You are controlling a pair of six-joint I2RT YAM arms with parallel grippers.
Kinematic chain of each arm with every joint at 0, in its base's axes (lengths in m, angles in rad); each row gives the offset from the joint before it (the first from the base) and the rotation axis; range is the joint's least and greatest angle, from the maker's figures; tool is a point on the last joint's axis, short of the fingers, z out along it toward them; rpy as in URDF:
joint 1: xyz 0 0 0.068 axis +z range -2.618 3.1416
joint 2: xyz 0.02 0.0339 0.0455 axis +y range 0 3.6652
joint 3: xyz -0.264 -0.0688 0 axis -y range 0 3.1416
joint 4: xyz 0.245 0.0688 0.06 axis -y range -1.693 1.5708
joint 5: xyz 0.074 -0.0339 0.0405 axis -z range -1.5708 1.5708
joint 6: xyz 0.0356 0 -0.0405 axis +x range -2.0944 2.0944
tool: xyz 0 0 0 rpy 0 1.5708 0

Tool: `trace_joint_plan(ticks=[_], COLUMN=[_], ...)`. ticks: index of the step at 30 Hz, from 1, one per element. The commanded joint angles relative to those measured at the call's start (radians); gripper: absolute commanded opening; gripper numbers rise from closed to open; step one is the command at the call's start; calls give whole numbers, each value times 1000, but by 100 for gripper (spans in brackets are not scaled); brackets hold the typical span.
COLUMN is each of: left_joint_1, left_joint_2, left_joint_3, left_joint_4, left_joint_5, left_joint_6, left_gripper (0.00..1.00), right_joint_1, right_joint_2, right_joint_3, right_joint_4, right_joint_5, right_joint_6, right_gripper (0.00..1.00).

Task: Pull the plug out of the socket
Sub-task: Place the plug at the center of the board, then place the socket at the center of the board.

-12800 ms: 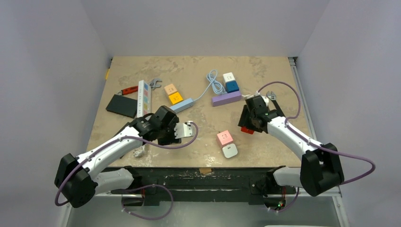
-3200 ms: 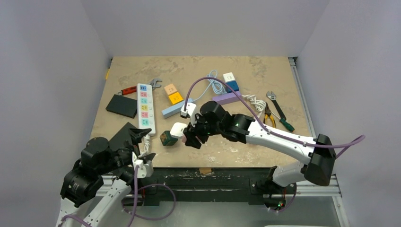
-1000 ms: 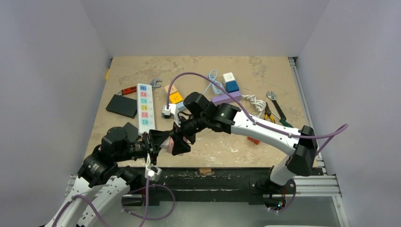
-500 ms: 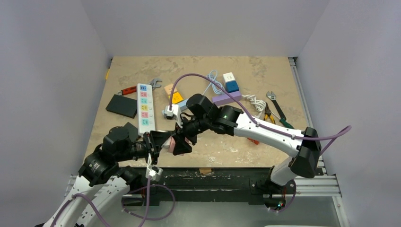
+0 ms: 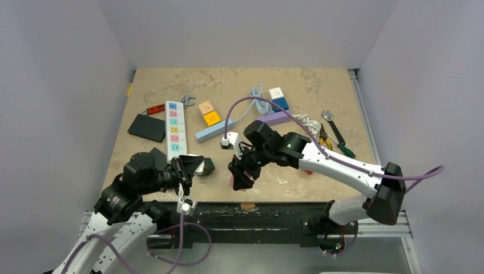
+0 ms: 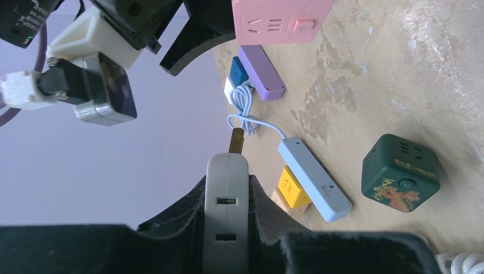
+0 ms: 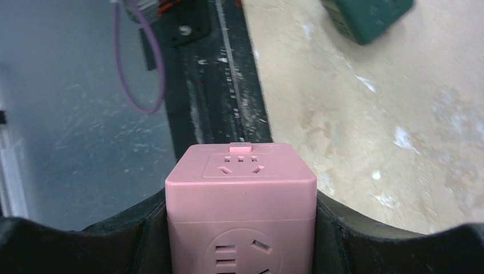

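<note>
My left gripper [image 5: 193, 167] is shut on a white plug [image 6: 227, 220], its brass prong [image 6: 237, 141] bare and pointing away. My right gripper [image 5: 238, 178] is shut on a pink socket cube [image 7: 241, 208] and holds it near the table's front edge, a short way right of the plug. The pink socket cube also shows at the top of the left wrist view [image 6: 279, 20], clear of the plug. In the wrist views the left gripper [image 6: 227, 188] and the right gripper [image 7: 241, 200] each clamp their object from both sides.
A dark green cube [image 5: 206, 166] lies between the grippers. A white power strip [image 5: 174, 127], a black box [image 5: 146, 127], yellow and orange cubes [image 5: 209, 113], a light blue strip [image 5: 214, 130], a purple strip [image 5: 273, 119] and pliers [image 5: 324, 138] lie further back.
Plug and pink socket were joined between the two grippers half a second ago. Now they are apart: my right gripper has moved right with the socket, and the left keeps the plug.
</note>
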Motion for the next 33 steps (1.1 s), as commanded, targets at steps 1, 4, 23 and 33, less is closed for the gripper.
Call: trace_joint_plan(ticks=[1,4,23,33], left_joint_1=[2,-1,-414,-468], left_joint_2=[-9,10,758,1014], left_joint_3=[8,-46,223,388], left_joint_4=[-13,-38,54,-128], left_joint_5=[16,-13,-511,-657], left_joint_6=[16,89,-652,-934], left_gripper=[0,0,0,0], right_joint_1=[-75,-182,-406,-434], right_joint_2=[-65,-74,138,105], right_joint_3=[-50,-117,-352,-433], right_joint_4=[33,98,196,203], right_joint_5=[197,400,859,854], right_joint_6=[69,168,664,749], right_gripper=[0,0,0,5])
